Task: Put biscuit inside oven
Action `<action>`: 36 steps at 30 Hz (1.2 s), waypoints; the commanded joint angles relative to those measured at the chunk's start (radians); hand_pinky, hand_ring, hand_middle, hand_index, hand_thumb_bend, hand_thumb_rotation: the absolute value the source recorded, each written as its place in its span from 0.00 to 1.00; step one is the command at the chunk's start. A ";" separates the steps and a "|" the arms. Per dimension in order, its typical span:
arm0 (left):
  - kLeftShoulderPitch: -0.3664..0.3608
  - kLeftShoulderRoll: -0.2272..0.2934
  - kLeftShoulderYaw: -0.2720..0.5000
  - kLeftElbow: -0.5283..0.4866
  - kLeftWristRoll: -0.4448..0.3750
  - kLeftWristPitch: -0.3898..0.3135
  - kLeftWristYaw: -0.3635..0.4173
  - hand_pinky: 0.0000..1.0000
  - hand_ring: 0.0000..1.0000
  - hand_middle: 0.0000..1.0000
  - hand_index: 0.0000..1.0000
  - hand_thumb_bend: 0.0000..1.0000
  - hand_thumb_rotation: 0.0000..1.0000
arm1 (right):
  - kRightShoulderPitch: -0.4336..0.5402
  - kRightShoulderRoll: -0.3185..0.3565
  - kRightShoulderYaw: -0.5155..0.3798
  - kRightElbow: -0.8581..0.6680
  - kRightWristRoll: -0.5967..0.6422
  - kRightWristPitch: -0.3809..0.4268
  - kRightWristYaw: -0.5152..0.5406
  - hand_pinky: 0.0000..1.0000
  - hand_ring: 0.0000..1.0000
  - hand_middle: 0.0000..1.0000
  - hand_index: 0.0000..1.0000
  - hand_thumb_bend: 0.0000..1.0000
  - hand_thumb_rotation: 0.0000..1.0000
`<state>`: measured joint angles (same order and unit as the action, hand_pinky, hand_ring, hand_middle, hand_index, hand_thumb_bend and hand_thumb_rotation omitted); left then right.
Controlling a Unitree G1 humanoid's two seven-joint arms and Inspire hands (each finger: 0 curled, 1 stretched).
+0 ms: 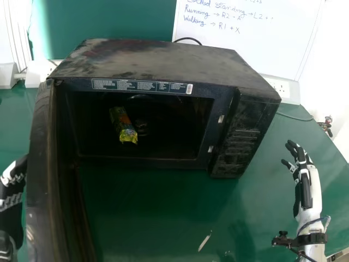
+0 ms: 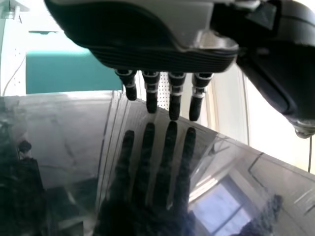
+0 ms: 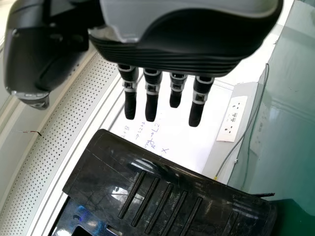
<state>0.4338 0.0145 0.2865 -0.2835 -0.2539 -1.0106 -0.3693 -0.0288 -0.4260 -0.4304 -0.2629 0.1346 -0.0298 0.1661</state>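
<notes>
The black microwave oven (image 1: 163, 65) stands on the green table with its door (image 1: 42, 164) swung open toward the robot's left. Inside the cavity lies the biscuit packet (image 1: 123, 125), yellow-green with some orange. My left hand (image 1: 12, 183) is at the outer side of the door; in the left wrist view the left hand (image 2: 150, 91) has straight fingers close to the glossy door panel (image 2: 64, 128), which mirrors them. To the right of the oven, my right hand (image 1: 301, 169) is held above the table, its fingers extended and holding nothing. The right wrist view shows the right hand (image 3: 151, 98) with straight fingers near the oven (image 3: 162, 191).
Behind the oven are a whiteboard (image 1: 245, 41) with writing and a socket strip (image 1: 281, 87). A cable (image 1: 294, 116) runs over the table (image 1: 267, 202) toward a small object (image 1: 326, 125) at the right edge.
</notes>
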 commanded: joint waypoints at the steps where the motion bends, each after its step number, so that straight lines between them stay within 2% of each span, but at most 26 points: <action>1: 0.009 0.019 -0.006 0.001 0.024 -0.009 0.013 1.00 0.98 0.95 0.92 0.87 0.85 | -0.007 0.000 -0.005 -0.003 0.003 -0.006 -0.005 0.86 0.94 0.91 0.88 0.84 0.91; 7: 0.021 0.022 -0.012 -0.001 0.096 -0.020 0.042 1.00 0.99 0.96 0.91 0.89 0.90 | -0.008 0.004 -0.005 -0.006 0.002 -0.007 -0.011 0.84 0.93 0.90 0.88 0.82 0.91; 11: -0.011 0.049 -0.010 0.042 0.131 -0.065 0.048 0.99 0.99 0.96 0.91 0.85 0.94 | -0.007 0.000 -0.004 -0.004 -0.005 -0.011 -0.009 0.84 0.93 0.90 0.88 0.82 0.91; 14: -0.018 0.059 -0.013 0.051 0.153 -0.070 0.062 0.97 0.97 0.96 0.91 0.84 0.94 | -0.006 0.000 -0.002 -0.006 -0.008 -0.009 -0.010 0.84 0.93 0.91 0.88 0.82 0.92; 19: -0.004 0.093 -0.036 0.055 0.154 -0.069 0.067 1.00 0.99 0.96 0.92 0.80 0.94 | -0.007 0.002 -0.003 -0.007 -0.007 -0.005 -0.012 0.84 0.93 0.90 0.88 0.83 0.91; 23: 0.024 0.128 -0.072 0.055 0.124 -0.073 0.061 1.00 1.00 0.98 0.92 0.76 0.91 | -0.011 0.003 -0.004 -0.003 0.001 -0.008 -0.010 0.85 0.93 0.90 0.88 0.83 0.90; 28: 0.025 0.146 -0.096 0.055 0.115 -0.081 0.068 1.00 1.00 0.99 0.92 0.75 0.92 | -0.011 0.005 -0.004 -0.008 0.000 -0.004 -0.014 0.85 0.93 0.91 0.88 0.82 0.91; 36: 0.015 0.166 -0.122 0.030 0.119 -0.042 0.078 1.00 1.00 0.98 0.90 0.75 0.90 | -0.010 0.006 -0.001 -0.010 -0.001 -0.008 -0.016 0.84 0.93 0.91 0.88 0.83 0.91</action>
<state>0.4454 0.1661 0.1754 -0.2393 -0.1303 -1.0584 -0.2971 -0.0334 -0.4246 -0.4301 -0.2629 0.1301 -0.0302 0.1558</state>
